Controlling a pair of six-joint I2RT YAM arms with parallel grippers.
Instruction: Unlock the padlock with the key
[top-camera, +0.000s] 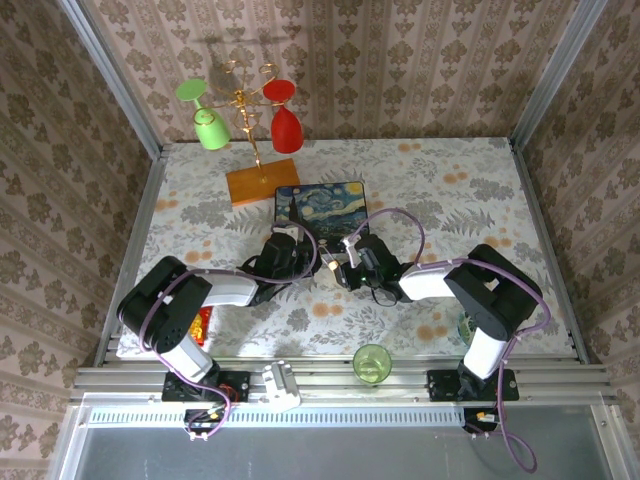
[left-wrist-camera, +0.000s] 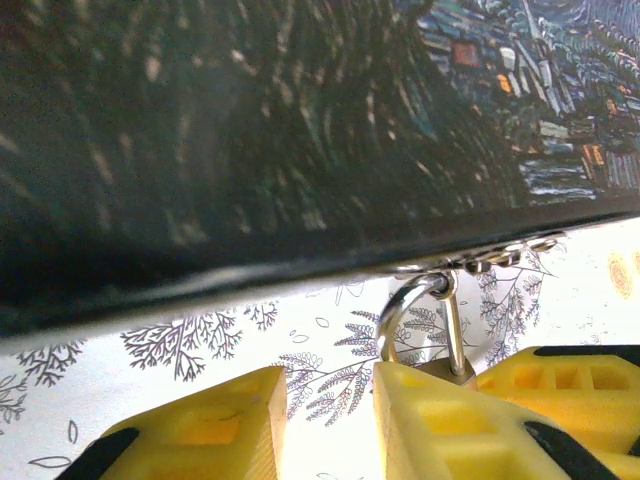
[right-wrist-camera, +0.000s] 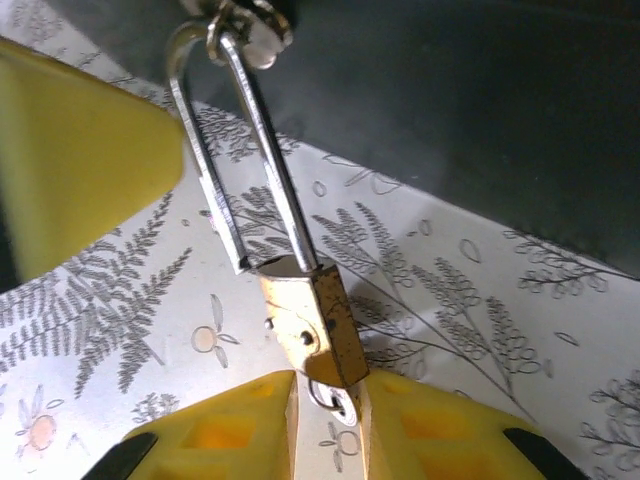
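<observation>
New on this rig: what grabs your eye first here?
The dark blue painted box sits mid-table. From its clasp at the near edge hangs a small brass padlock, the right hand just beneath it. At the far edge, left of centre, a rack holds a green glass and a red glass.

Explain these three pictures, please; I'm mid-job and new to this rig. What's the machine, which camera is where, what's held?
Two robot arms with yellow two-finger grippers stand at a floral-cloth table. One picture looks down from above; the other two come from wrist cameras. A small brass padlock is hooked to the clasp of a dark blue painted box. The right gripper sits narrowly around the tiny silvery key at the padlock's bottom; a firm pinch isn't certain. The left gripper is open beside the padlock.
</observation>
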